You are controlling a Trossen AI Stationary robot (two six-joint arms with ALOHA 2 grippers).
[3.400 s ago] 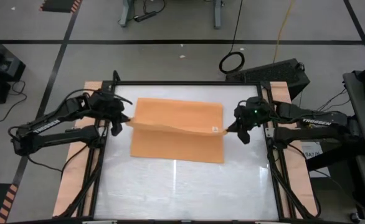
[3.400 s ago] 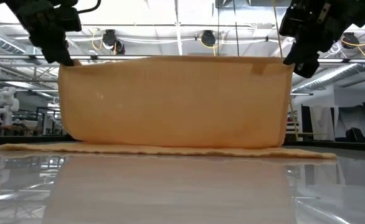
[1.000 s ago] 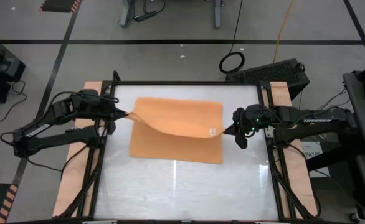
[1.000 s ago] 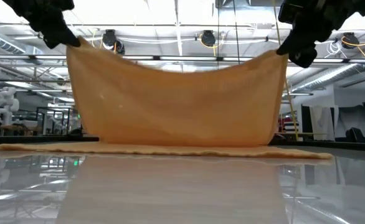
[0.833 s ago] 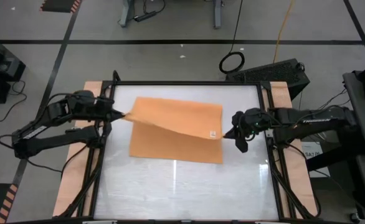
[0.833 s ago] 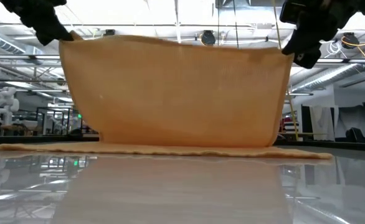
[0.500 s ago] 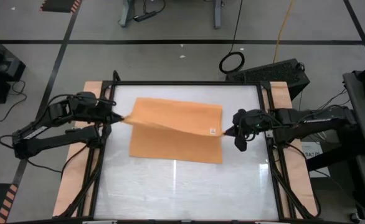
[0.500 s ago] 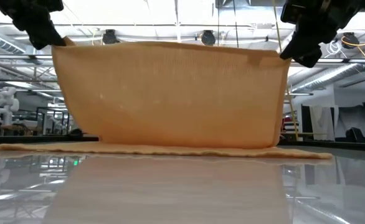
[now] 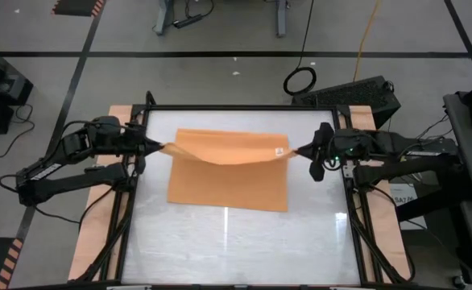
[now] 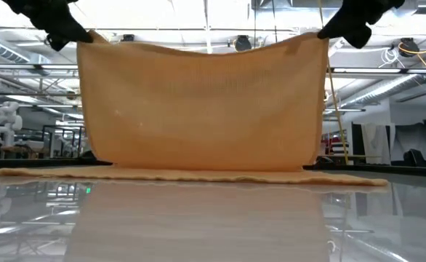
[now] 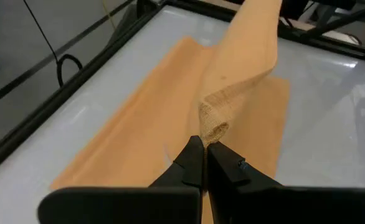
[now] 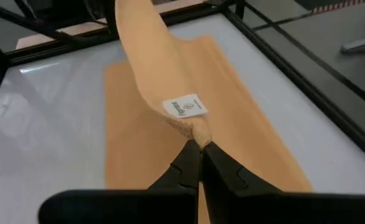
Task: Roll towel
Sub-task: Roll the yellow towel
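Two end effectors pinch the towel (image 9: 228, 173): we see the left end effector (image 9: 157, 147) and right end effector (image 9: 295, 151) clamped on its raised corners at mid-frame, part of it hanging upright between them, the rest flat on the desk (image 9: 236, 242). No roll exists yet.

I see bright, even overhead light. Ceiling lamps (image 10: 243, 45) flare in the low view and mirror as glare across the glossy table (image 10: 213, 218); shadows stay faint.
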